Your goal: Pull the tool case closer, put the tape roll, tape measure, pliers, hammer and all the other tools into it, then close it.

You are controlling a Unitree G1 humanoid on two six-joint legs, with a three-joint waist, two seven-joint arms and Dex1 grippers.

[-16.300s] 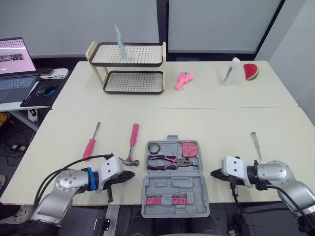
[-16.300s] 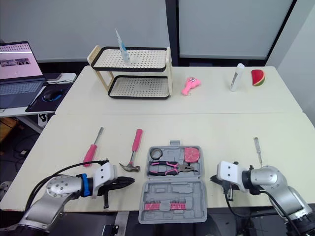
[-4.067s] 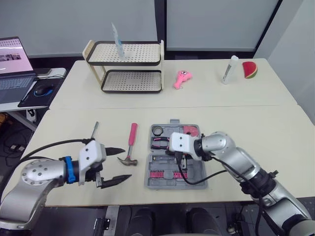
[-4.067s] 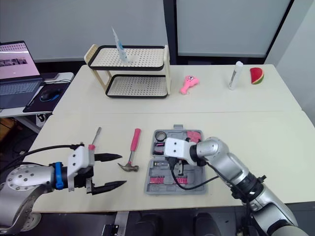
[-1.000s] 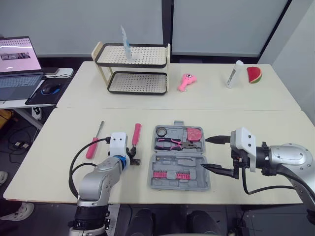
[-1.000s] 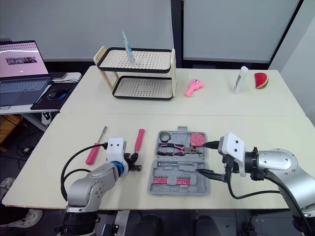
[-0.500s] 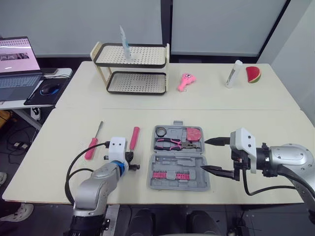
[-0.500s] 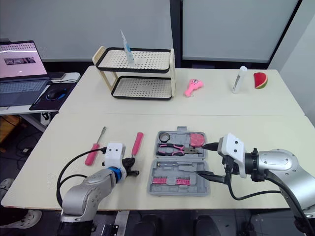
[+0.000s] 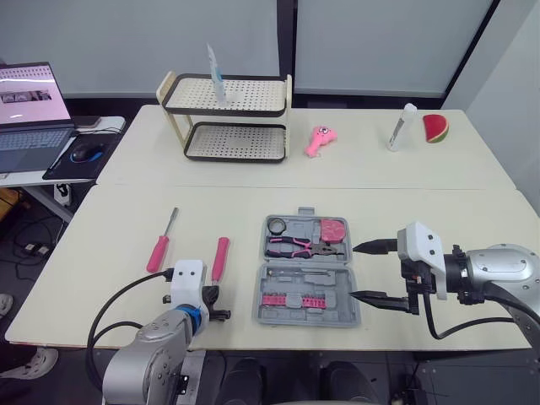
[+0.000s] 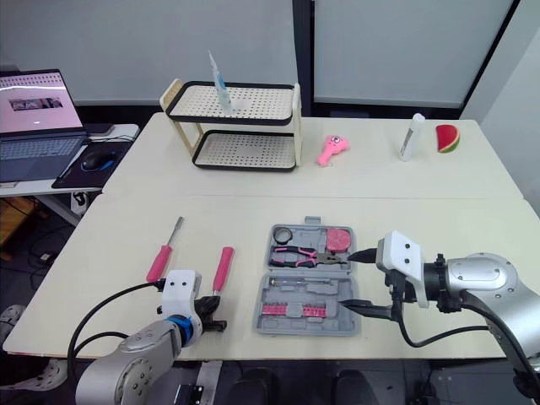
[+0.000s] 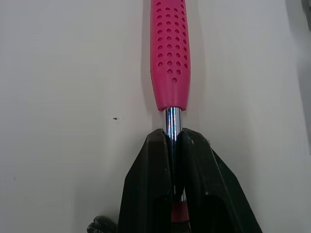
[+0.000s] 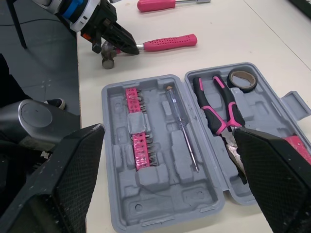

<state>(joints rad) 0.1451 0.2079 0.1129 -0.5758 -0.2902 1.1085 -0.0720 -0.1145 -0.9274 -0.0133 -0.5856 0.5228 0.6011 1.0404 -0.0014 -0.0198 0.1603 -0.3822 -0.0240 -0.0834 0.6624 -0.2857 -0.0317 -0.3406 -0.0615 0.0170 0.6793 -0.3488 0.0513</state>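
Pink grip out front, chrome shaft pinched: the left hand (image 9: 211, 297) is clamped on the hammer (image 9: 220, 259), down at the near left edge of the tabletop (image 9: 422, 211). The handle points away from the robot, and the steel head sits at the near end beside the fingers. Hammer and hand lie left of the open case (image 9: 306, 316), apart from it. A pink screwdriver (image 9: 158, 251) lies further left, untouched.

From the left wrist, the grip is plain. Both black fingers (image 11: 150, 165) close on the bare metal just below where the dotted pink grip ends.

The right wrist view looks down into the case. The tape roll (image 12: 243, 79) and pliers (image 12: 221, 109) are in the far half. A row of pink bits (image 12: 138, 136) and a slim screwdriver (image 12: 182, 128) are in the near half. The head views add the pink tape measure (image 9: 332, 229) in the far right corner.

The right hand (image 9: 353, 271) is level at the case's right edge, its fingers spread wide and empty. They point left at the case, and the forearm comes in from the right. The tips hover above the case without touching it.
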